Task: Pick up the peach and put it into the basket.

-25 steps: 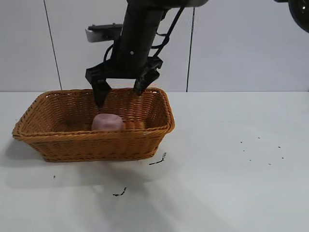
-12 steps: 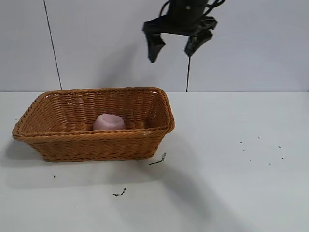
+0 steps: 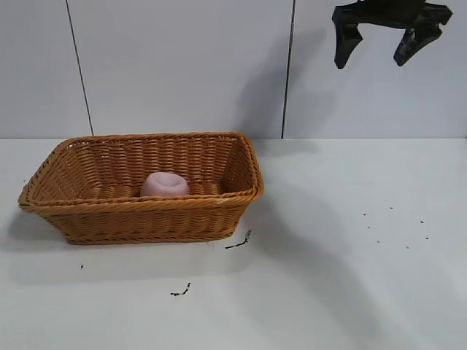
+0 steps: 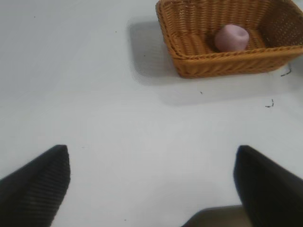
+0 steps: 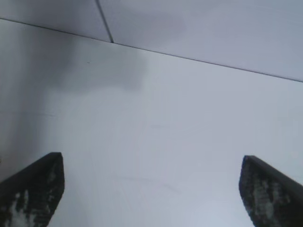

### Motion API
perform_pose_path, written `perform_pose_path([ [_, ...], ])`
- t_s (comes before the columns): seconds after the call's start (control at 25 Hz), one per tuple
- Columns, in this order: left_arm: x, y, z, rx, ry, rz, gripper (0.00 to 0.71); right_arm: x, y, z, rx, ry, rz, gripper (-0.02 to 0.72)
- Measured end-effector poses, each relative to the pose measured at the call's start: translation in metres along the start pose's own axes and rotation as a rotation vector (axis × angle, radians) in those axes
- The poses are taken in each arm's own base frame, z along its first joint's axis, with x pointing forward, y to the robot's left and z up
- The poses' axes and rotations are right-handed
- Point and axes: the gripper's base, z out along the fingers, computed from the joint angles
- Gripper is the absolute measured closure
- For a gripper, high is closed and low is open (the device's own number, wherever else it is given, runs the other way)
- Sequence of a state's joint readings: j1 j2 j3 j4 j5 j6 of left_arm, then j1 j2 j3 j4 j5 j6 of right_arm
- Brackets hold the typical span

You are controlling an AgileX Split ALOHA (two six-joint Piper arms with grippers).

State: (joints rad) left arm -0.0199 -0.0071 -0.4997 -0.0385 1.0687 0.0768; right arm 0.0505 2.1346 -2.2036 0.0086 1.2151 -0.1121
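Observation:
The peach (image 3: 164,184), a dusty-pink lump, lies inside the orange-brown wicker basket (image 3: 146,222) at the table's left. My right gripper (image 3: 371,62) hangs open and empty high at the upper right, well away from the basket. In its wrist view the right gripper (image 5: 152,156) shows only bare table and wall between its spread fingers. My left gripper (image 4: 151,149) is out of the exterior view. It is open and empty over bare table, and its wrist view shows the basket (image 4: 227,66) with the peach (image 4: 231,38) far off.
Small black scraps lie on the white table in front of the basket (image 3: 238,242) (image 3: 181,292). Fine specks lie at the right (image 3: 394,226). A panelled wall (image 3: 182,65) stands close behind the table.
My right gripper has lifted from just above the basket and swung up and to the right, staying open. The peach stays in the basket.

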Motion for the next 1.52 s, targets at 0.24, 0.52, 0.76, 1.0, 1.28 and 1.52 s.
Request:
perform_pose_path([
  [0.24, 0.000, 0.000, 0.000, 0.000, 0.000, 0.000, 0.018, 0.027, 0.004, -0.061, -0.003, -0.014, 0.038, 0.014],
  [0.52, 0.000, 0.000, 0.000, 0.000, 0.000, 0.000, 0.018, 0.110, 0.014, -0.135, -0.005, 0.009, 0.055, 0.014],
  [0.76, 0.000, 0.000, 0.000, 0.000, 0.000, 0.000, 0.018, 0.217, 0.026, -0.176, -0.006, 0.020, 0.076, 0.014],
  [1.0, 0.000, 0.000, 0.000, 0.000, 0.000, 0.000, 0.018, 0.319, 0.037, -0.178, -0.001, -0.054, 0.075, 0.014],
  [1.28, 0.000, 0.000, 0.000, 0.000, 0.000, 0.000, 0.018, 0.393, 0.045, -0.180, 0.021, -0.356, 0.073, 0.014],
  [1.52, 0.000, 0.000, 0.000, 0.000, 0.000, 0.000, 0.018, 0.421, 0.048, -0.189, 0.034, -0.536, 0.071, 0.014],
])
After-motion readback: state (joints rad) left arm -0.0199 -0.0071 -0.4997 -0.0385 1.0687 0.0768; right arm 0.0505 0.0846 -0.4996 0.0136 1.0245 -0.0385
